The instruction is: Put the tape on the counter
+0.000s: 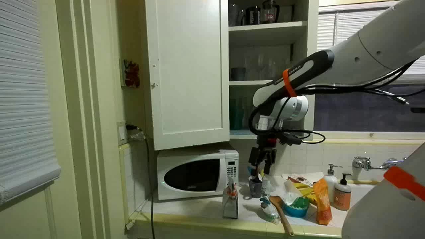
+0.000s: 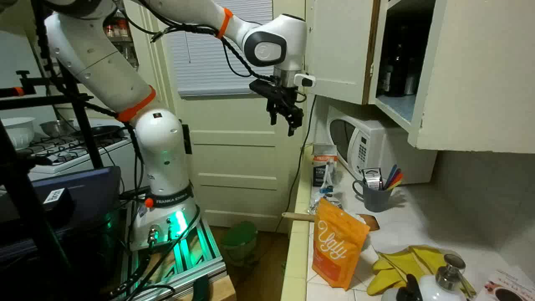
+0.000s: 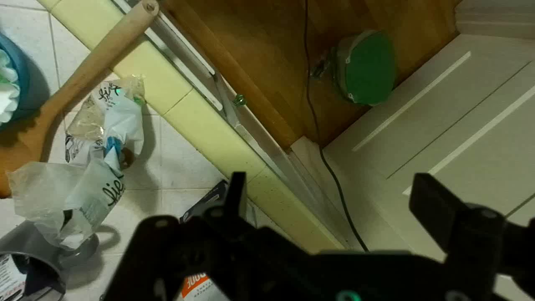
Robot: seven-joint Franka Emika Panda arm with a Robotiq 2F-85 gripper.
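- The jaws stand released, fingers (image 3: pixel 238 190) wide apart, in the air higher than the desk (image 2: pixel 430 225).
- On the desk, a grey mug (image 2: pixel 376 201) holds a black-and-white pack (image 2: pixel 373 178) and coloured handles (image 2: pixel 393 179); I cannot tell whether that pack is the tape.
- A wooden spoon (image 3: pixel 90 68) juts past the desk's yellow edge (image 3: pixel 209 136), beside a crumpled plastic bag (image 3: pixel 124 121).
- An orange pouch (image 2: pixel 339 244) stands just beside a blue bowl (image 1: pixel 295 213).

Exterior views face cupboard (image 1: pixel 199 71) and door (image 2: pixel 236 159), sharing the counter (image 2: pixel 426 221). The wrist view looks down from nearer, apparently aslant.
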